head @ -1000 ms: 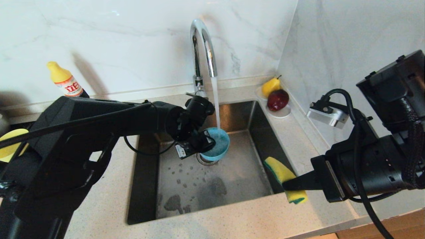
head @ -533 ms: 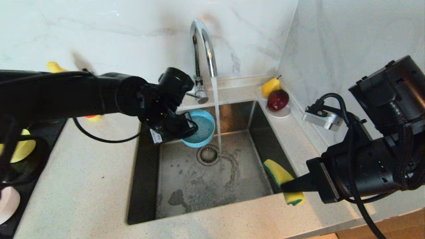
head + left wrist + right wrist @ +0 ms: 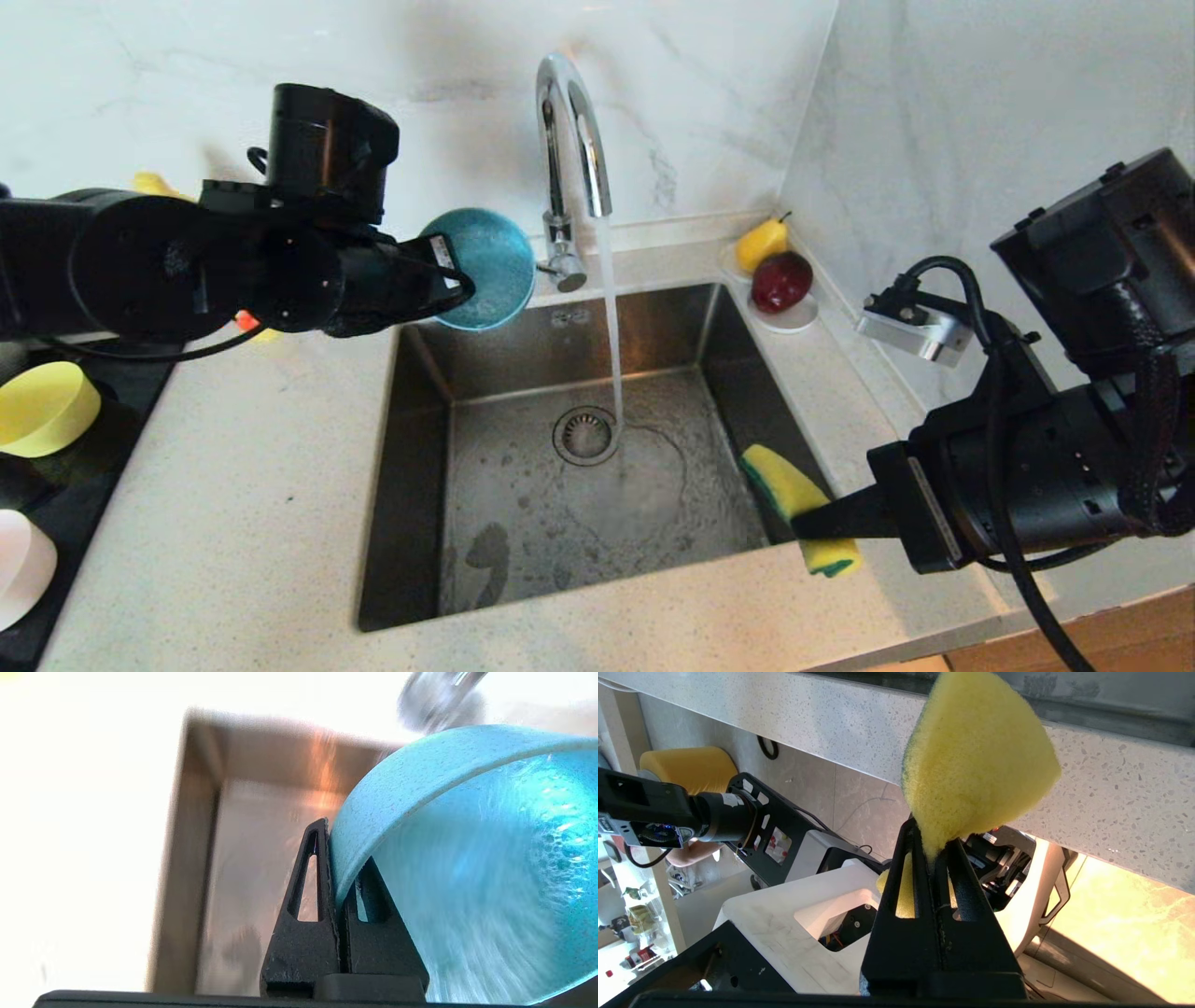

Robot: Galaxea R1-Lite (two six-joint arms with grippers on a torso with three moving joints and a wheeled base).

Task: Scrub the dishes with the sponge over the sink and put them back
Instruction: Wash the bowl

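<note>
My left gripper [image 3: 456,280] is shut on the rim of the light blue bowl [image 3: 478,266], one finger inside and one outside. It holds the bowl open side up in the air above the back left corner of the sink [image 3: 523,523]. In the left wrist view the wet bowl [image 3: 467,858] fills the side beyond the left gripper [image 3: 343,842]. My right gripper [image 3: 801,523] hangs over the sink's front right corner, shut on the tail of the yellow and green sponge [image 3: 782,476]. The right wrist view shows the sponge [image 3: 976,760] fanning out past the right gripper [image 3: 931,837].
Water runs from the chrome tap [image 3: 569,121] down to the drain [image 3: 585,434]. A yellow bowl [image 3: 42,406] and a pink bowl [image 3: 19,565] sit on a black rack at the far left. A pear [image 3: 761,243] and an apple [image 3: 782,280] rest on a white saucer [image 3: 794,324] in the back right corner.
My left arm has lifted the blue bowl out of the water stream, up and to the left, and kept it open side up. The right arm with the sponge has stayed put.
</note>
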